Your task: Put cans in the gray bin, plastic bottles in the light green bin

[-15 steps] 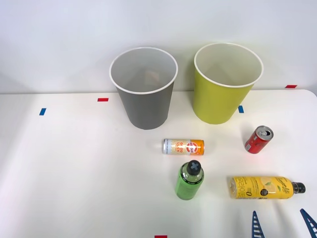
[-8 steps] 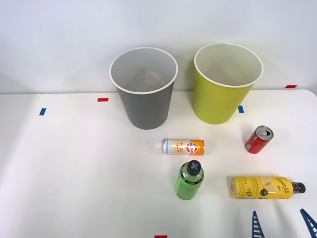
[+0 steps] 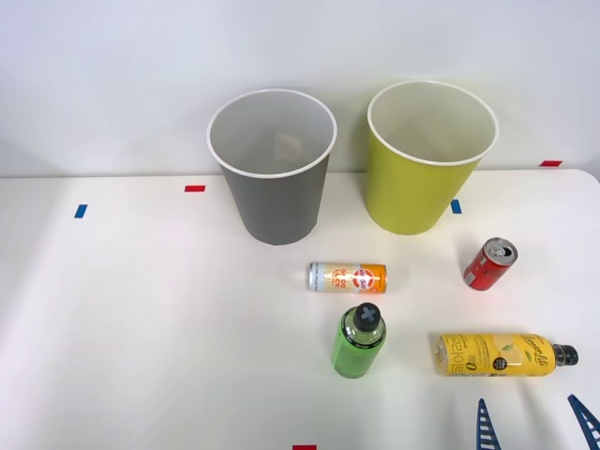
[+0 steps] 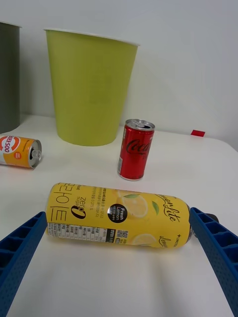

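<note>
The gray bin [image 3: 274,169] and the light green bin [image 3: 427,159] stand side by side at the back of the white table. A silver-and-orange can [image 3: 347,277] lies on its side in front of them; a red can [image 3: 490,263] stands upright to the right. The green bottle [image 3: 359,341] stands upright, and the yellow lemon-label bottle [image 3: 497,355] lies on its side near the front right. My right gripper [image 3: 534,424] is open at the front edge, just before the yellow bottle [image 4: 119,216], its blue fingers [image 4: 20,250] spread wide.
Small red and blue tape marks [image 3: 194,188] dot the table [image 3: 141,319]. A white wall rises behind the bins. The table's left half is bare.
</note>
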